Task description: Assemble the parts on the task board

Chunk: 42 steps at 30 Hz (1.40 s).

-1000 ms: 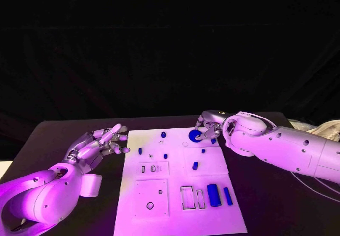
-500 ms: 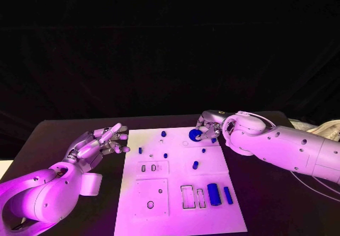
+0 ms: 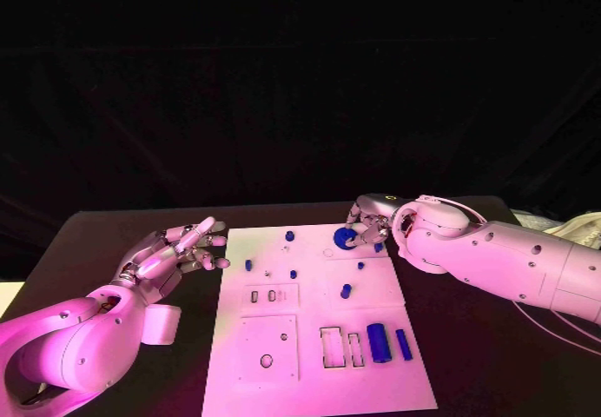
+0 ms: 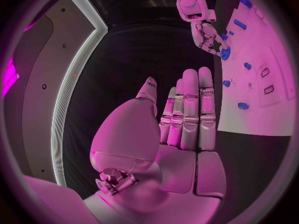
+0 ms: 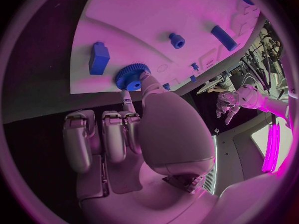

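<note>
Blue gear [image 5: 131,77] was pinched at toothed rim by right hand [image 3: 366,228] at far edge of task board [image 3: 313,347]. Judged light, rigid, small; rim grip advised. Left hand [image 3: 175,252] was held beside board, fingers [image 4: 190,104] extended, empty.

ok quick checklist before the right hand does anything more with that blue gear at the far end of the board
1. Right hand on the blue gear: ok, fingertips touch it at the task board's far right corner.
2. Firm grip on the gear: cannot tell, the contact point is partly hidden by the fingers.
3. Gear seated flat in its place: cannot tell from these views.
4. Left hand out of the way: ok, it holds nothing, fingers apart, beside the board's left edge.
5. Neighbouring parts apart from the gear: ok, the blue block sits beside it without touching.
6. Long blue bars at the near right: ok, lying untouched.
</note>
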{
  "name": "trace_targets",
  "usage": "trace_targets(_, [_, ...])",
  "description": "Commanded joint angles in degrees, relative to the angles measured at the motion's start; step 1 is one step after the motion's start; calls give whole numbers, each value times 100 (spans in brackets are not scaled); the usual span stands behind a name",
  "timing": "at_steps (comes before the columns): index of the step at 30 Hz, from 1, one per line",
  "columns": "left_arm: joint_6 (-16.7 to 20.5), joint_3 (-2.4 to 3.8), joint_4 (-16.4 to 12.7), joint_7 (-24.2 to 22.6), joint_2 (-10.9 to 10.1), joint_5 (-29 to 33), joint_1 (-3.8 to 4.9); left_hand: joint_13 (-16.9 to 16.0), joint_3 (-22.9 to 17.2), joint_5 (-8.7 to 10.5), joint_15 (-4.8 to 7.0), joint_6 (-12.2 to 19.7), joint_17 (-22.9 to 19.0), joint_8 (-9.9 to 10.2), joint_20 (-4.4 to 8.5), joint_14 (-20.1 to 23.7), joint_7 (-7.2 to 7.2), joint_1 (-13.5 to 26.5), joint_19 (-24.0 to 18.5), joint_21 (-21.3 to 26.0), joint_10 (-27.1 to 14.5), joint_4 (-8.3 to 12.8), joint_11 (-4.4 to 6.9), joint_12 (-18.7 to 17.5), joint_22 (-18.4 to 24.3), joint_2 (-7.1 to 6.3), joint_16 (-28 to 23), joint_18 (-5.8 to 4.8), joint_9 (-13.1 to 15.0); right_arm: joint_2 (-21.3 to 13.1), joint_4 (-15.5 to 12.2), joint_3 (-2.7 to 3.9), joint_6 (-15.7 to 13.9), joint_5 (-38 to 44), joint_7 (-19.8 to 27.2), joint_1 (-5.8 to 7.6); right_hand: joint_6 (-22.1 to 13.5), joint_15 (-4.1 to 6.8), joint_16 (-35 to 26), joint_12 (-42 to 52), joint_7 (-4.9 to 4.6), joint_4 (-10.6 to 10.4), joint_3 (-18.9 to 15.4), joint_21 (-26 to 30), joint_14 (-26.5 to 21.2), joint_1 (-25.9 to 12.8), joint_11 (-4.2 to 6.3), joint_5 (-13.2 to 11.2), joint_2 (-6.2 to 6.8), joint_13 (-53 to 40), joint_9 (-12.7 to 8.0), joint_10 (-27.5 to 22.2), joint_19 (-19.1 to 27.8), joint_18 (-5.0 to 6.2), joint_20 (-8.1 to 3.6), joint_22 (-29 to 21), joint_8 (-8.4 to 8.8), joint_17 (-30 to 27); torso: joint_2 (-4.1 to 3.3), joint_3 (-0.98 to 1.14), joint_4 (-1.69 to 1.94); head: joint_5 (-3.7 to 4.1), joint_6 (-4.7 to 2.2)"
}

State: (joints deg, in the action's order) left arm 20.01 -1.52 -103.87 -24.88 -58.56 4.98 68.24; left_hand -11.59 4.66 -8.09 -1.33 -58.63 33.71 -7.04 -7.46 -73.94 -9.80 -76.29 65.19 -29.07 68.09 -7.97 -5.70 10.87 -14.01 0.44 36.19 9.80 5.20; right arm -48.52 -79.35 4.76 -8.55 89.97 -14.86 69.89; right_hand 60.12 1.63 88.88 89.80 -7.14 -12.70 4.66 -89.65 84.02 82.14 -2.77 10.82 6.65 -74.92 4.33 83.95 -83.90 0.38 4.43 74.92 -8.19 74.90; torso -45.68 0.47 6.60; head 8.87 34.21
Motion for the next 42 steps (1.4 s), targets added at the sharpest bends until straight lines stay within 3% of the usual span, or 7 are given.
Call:
trace_targets(1, [-103,4,-7,-18,8,4,6,-5,-14,-22,-2,24,5,35,-1,48,0,-42,-36,-17,-40,31,13,11,-5,35,18,51,5,2,0,-32,194,165,-30,-45,145,32,44,20,38,61,149,-35,561,71,71,-74,-135,-1508,25,605,-610,-38,-7,1508,-34,1330,0,1,0,-5,3])
trace_targets(7, [-104,4,-5,-14,7,4,6,-5,-14,-22,-2,24,5,35,-1,48,0,-42,-36,-17,-40,31,13,11,-5,35,18,51,5,3,-91,-33,-198,517,-4,-61,436,122,100,20,162,242,492,-35,591,235,181,-128,-395,-1508,78,605,-610,-38,-83,1508,-107,1478,-1,2,-1,-7,6])
trace_targets(10, [-105,4,0,-13,8,4,6,-5,-14,-22,-2,24,5,35,-1,48,0,-42,-36,-17,-40,31,13,11,-5,35,18,51,5,11,-154,-33,-387,724,-1,-71,497,147,111,20,190,293,584,-35,597,231,206,-133,-432,-1508,89,605,-610,-38,-110,1508,-111,1508,-1,3,1,-6,4])
trace_targets(22, [-110,4,26,0,21,4,6,-9,-15,-22,-4,30,15,36,-2,59,-2,-60,-46,-26,-50,46,12,12,-12,43,28,52,6,40,-554,-29,-718,945,-63,-77,480,144,108,20,167,187,661,-35,596,-225,191,-316,-307,-1508,67,605,-610,-38,-130,1508,24,1500,0,2,6,-30,-2])
trace_targets(29, [-111,4,34,10,16,4,6,-9,-15,-22,-4,30,15,36,-2,59,-2,-60,-46,-26,-50,46,12,12,-12,43,28,52,6,159,-809,-26,-893,1061,-98,-57,489,143,112,20,172,183,687,-35,598,-250,193,-319,-313,-1508,67,605,-610,-38,-128,1508,34,1510,-2,-4,4,-42,-5])
trace_targets(36, [-121,4,36,17,26,4,6,-10,-16,-21,-4,33,18,37,-3,63,-3,-67,-49,-30,-54,51,11,12,-14,47,31,52,6,461,-743,-43,-854,1175,-105,-51,496,144,110,20,174,187,719,-35,596,-261,196,-301,-327,-1508,67,605,-610,-38,-127,1508,45,1503,-2,-10,14,-59,9])
trace_targets(42, [-124,4,46,19,34,4,6,-10,-16,-21,-4,33,18,37,-3,63,-3,-67,-49,-30,-54,51,11,12,-14,47,31,52,6,752,-541,-132,-738,1175,-78,-59,491,143,105,20,173,198,730,-35,594,-265,196,-289,-315,-1508,65,605,-610,-38,-126,1508,56,1491,-4,-5,11,-78,24])
